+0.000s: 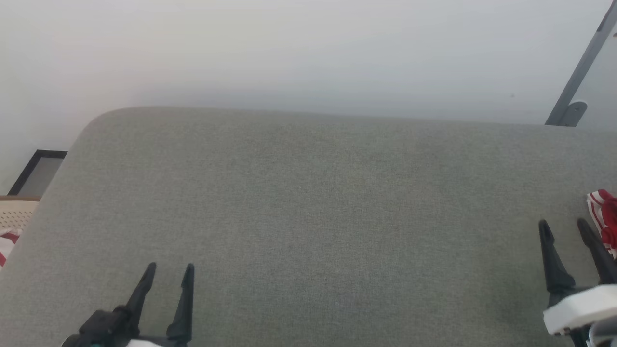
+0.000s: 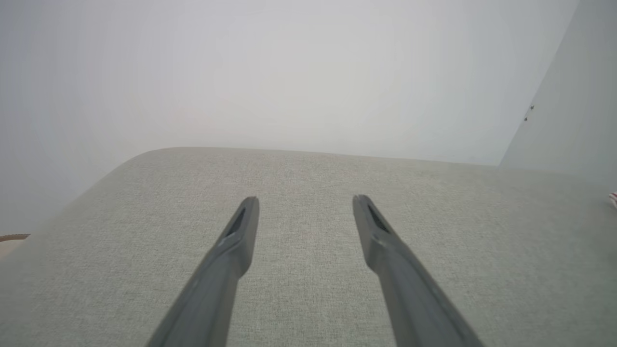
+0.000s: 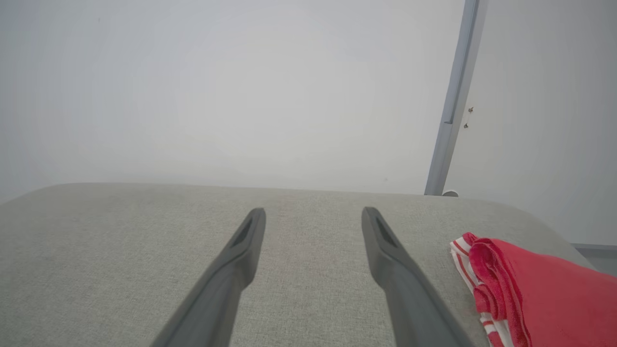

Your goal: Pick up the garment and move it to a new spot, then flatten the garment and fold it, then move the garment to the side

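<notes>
Upholstery in grey covers the cushioned surface (image 1: 308, 202). Over its near edge sit the left gripper (image 1: 171, 265) and the right gripper (image 1: 563, 221), both with jaws spread wide and empty. The garment (image 3: 540, 299) lies folded at the surface's right end, just right of the right gripper (its far side is cut off). I judge the job done; next, both grippers must draw back and leave the garment.

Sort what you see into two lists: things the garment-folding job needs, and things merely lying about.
Job: garment, folded on the grey cushion, at its right edge; left pincer and right pincer, both open, empty.
Lying about: dark frame; grey pole.
</notes>
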